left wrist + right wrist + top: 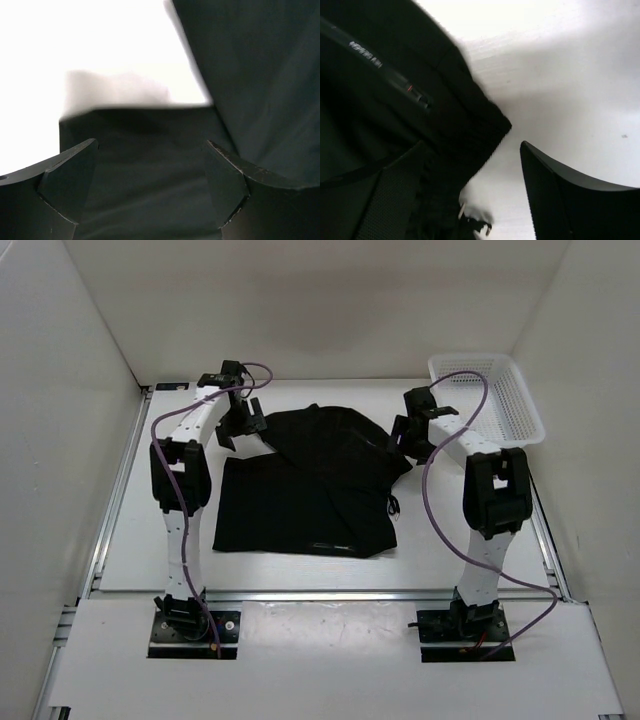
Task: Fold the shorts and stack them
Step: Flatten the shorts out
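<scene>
Midway across the table (130, 530) lie the shorts (310, 480), matte black. Their far part is bunched in a rounded hump and the near part is flat, with a drawstring tip (392, 507) at the right. The left gripper (238, 428) hovers at their far-left edge, spread wide and holding nothing. The right gripper (412, 435) at the far-right edge is likewise spread and empty. A white mesh basket (500, 400) sits far right.

The left arm (177, 530) and right arm (482, 562) are white with black joints. The left tool (151, 141) and right tool (472, 144) are black, and each arm carries 1 purple cable (426, 475).
</scene>
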You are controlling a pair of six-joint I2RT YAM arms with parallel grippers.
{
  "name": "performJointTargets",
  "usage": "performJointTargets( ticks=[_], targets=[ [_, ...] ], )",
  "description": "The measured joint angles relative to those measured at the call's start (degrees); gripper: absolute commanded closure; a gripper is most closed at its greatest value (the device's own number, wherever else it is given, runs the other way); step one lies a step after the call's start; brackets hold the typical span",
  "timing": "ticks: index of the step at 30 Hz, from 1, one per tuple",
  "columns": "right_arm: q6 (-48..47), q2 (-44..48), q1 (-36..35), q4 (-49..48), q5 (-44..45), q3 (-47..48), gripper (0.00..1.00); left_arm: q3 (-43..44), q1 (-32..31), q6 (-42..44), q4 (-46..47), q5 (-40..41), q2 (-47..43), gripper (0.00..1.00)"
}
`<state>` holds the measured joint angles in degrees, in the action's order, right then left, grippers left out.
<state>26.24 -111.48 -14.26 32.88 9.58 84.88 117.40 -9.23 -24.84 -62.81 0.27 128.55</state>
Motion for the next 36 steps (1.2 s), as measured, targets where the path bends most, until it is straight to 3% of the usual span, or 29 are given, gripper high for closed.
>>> performJointTargets(
  ticks=[5,11,13,16,19,20,21,22,28,31,35,36],
  targets=[
    [-1.55,-4.87,-0.13,0.15,0.11,1.97,0.40,6.05,0.11,-0.15,-0.22,0.46,6.54,0.05],
    [-2.73,-6.36,-0.35,0.09,0.07,2.93,0.72,11.28,0.11,-1.14,0.48,-0.96,11.78,0.05],
    [-2.93,-6.45,-0.37,-0.02,0.09,3.15,0.84,13.55,0.11,-1.81,0.81,-2.38,13.46,0.07],
    [-3.19,-6.45,-0.37,0.02,0.11,3.30,0.95,17.68,0.11,-3.26,1.42,-5.57,16.48,0.17],
    [-3.58,-6.67,-0.37,0.15,0.15,4.00,0.99,20.09,0.22,-4.79,2.56,-8.74,18.99,0.41],
    [-3.78,-6.78,-0.37,0.20,0.15,4.33,0.99,20.17,0.28,-5.27,3.08,-9.81,19.39,0.54],
    [-3.98,-6.82,-0.37,0.17,0.15,4.61,0.99,20.24,0.28,-5.60,3.34,-10.78,19.69,0.85],
    [-4.09,-6.84,-0.37,0.24,0.15,4.85,0.99,20.24,0.31,-6.23,3.76,-11.82,19.82,0.90],
    [-5.05,-6.91,-0.85,0.44,0.79,5.90,0.99,15.67,1.29,-7.19,6.60,-14.36,17.94,0.90],
    [-6.08,-6.91,-1.31,0.46,1.25,5.99,0.99,5.55,2.60,-7.61,7.08,-12.24,12.33,0.90],
    [-7.96,-6.91,-2.49,0.52,1.66,5.99,0.99,-13.42,4.13,-8.02,7.76,-7.43,-2.01,0.90],
    [-8.44,-6.88,-2.86,0.57,1.73,5.97,0.99,-18.29,4.24,-8.20,7.85,-6.27,-6.34,0.85]
  ],
)
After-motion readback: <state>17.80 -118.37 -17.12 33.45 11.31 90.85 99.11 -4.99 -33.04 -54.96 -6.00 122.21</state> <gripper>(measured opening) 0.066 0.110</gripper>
